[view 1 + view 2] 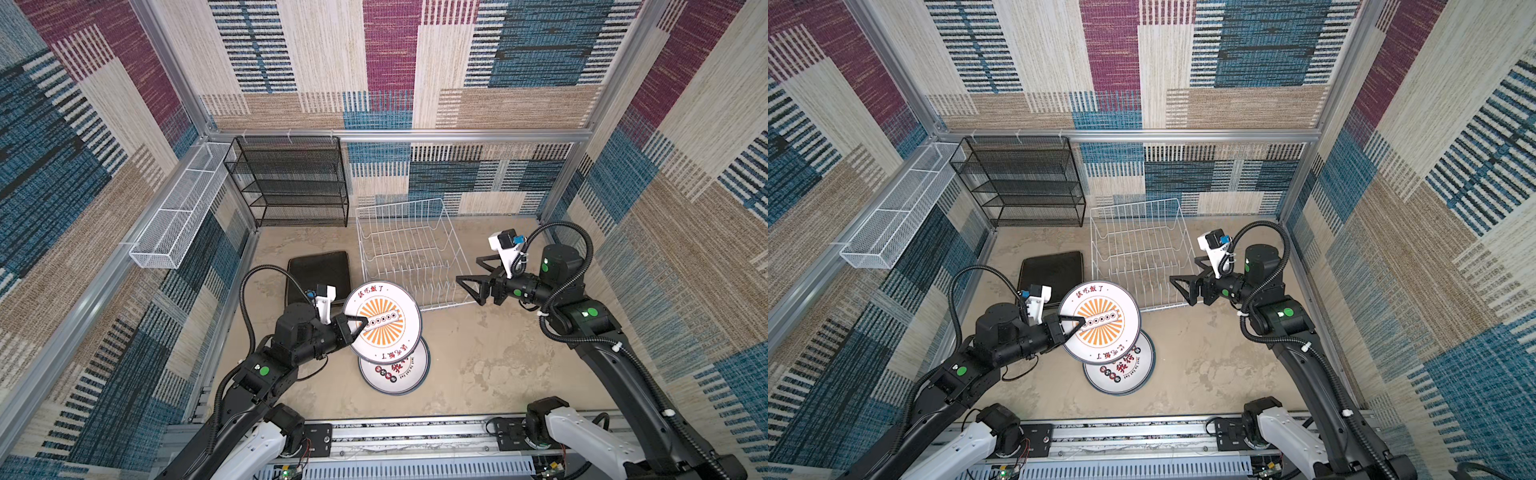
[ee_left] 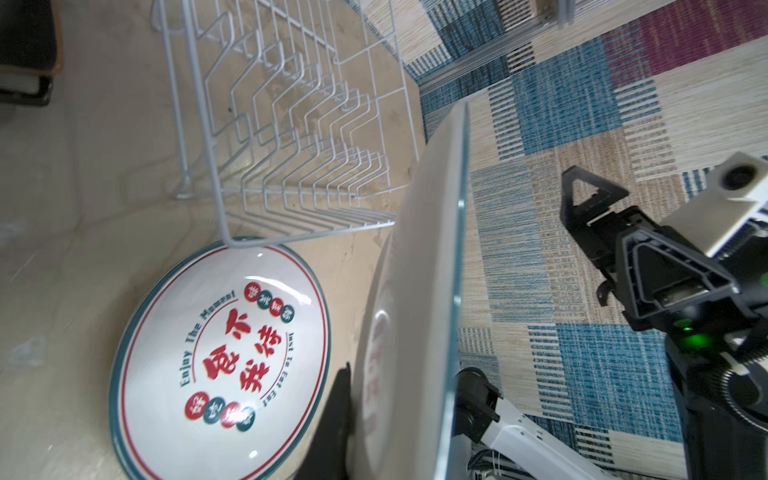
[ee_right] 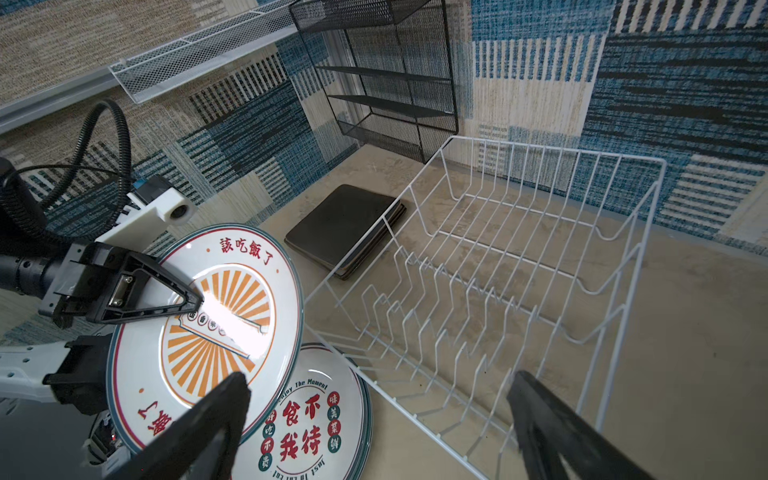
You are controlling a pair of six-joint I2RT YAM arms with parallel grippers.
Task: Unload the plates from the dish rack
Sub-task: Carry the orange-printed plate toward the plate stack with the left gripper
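A: Starting with the left gripper (image 1: 360, 322): what was seen to be held?

B: The sunburst-printed round plate (image 1: 390, 334) was clamped at its rim, jaws nearly shut, one finger laid across the printed face. It was carried face up, somewhat tipped, clear of the table (image 1: 490, 357).

A: And the right gripper (image 1: 468, 270)?

B: Its jaws were spread fully wide and nothing was held; it was poised beside the near right corner of the white wire dish rack (image 1: 409, 249), in which no plate was standing.

A: Where were the other plates found?

B: A stack of round plates (image 1: 395, 376) was lying on the table before the rack; the black-backed square plates (image 1: 320, 270) were piled face down at the rack's left.

A: What was the coming move judged to turn on?

B: Only the stack's far edge was overlapped by the held plate, from above. The stack's centre was set nearer the robot's base, so a draw back and a levelling were judged necessary before release. The left arm was the nearer one
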